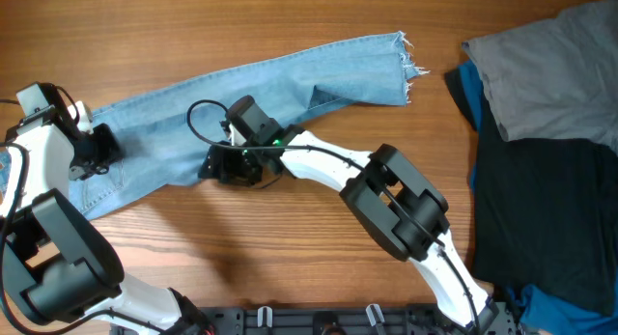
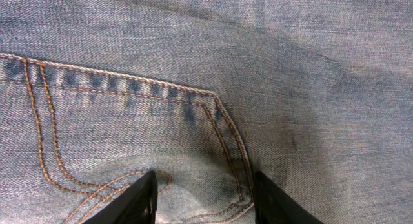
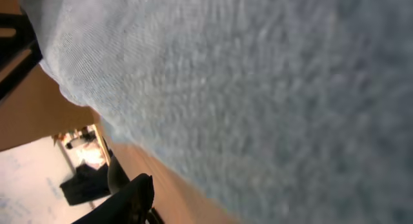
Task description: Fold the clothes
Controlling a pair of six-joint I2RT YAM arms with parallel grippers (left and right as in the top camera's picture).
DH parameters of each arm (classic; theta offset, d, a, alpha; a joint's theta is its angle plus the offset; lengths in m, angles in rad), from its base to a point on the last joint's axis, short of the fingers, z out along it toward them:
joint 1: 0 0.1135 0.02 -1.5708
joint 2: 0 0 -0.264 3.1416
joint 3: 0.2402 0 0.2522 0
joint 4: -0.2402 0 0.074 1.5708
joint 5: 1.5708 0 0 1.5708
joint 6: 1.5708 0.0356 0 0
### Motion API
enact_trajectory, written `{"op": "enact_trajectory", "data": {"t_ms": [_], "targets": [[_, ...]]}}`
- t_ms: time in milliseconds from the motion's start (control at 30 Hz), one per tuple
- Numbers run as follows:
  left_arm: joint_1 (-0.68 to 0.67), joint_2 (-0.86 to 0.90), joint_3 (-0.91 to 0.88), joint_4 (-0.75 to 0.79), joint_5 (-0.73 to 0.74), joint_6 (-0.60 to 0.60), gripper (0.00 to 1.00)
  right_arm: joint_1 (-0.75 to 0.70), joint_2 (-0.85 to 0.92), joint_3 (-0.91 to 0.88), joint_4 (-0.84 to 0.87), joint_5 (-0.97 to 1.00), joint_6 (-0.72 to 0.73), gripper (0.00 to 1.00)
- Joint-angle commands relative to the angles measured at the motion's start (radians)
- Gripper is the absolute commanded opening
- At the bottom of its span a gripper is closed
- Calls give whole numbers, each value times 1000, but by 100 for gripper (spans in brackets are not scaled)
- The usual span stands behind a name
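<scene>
The clothes, one pair of light blue jeans (image 1: pixel 270 84), lie flat in a long strip across the table, waist at the left and frayed hem (image 1: pixel 406 65) at the upper right. My left gripper (image 1: pixel 97 147) is over the waist end. In the left wrist view it (image 2: pixel 205 201) stands open, with its black fingers apart over the stitched back pocket (image 2: pixel 129 133). My right gripper (image 1: pixel 227 166) is at the strip's lower edge, mid-length. Its wrist view is filled by blurred denim (image 3: pixel 258 88). One finger (image 3: pixel 132 195) shows well off to the side, clear of the cloth. The other is hidden.
A pile of other garments lies at the right: grey (image 1: pixel 541 65) on top, black (image 1: pixel 550 209) below, blue (image 1: pixel 468 94) at its left edge. Bare wooden table (image 1: pixel 290 248) lies in front of the jeans. The right arm stretches diagonally from the front right.
</scene>
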Motion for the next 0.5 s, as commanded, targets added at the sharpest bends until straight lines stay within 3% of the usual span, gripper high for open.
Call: {"op": "enact_trajectory", "data": {"t_ms": [0,33,100,233,267,333,467], "targets": [[3,4,-6,3,-13,-3,47,48,40,-19,-21,89,68,56],[3,4,-6,3,-13,-3,48,67,55,-19,16,113,83,57],[3,4,-6,2,-13,-3,48,86,85,-19,70,145,160,70],[3,4,-6,-9,-13,-3,48,87,161,-19,274,194,306,72],[3,4,-6,-9,-12,-3,48,87,162,-19,275,218,299,64],[3,4,-6,-10,-12,-3,48,79,161,-18,305,233,205,34],[3,4,-6,-16,-13,-3,48,22,151,-18,323,175,73,4]]}}
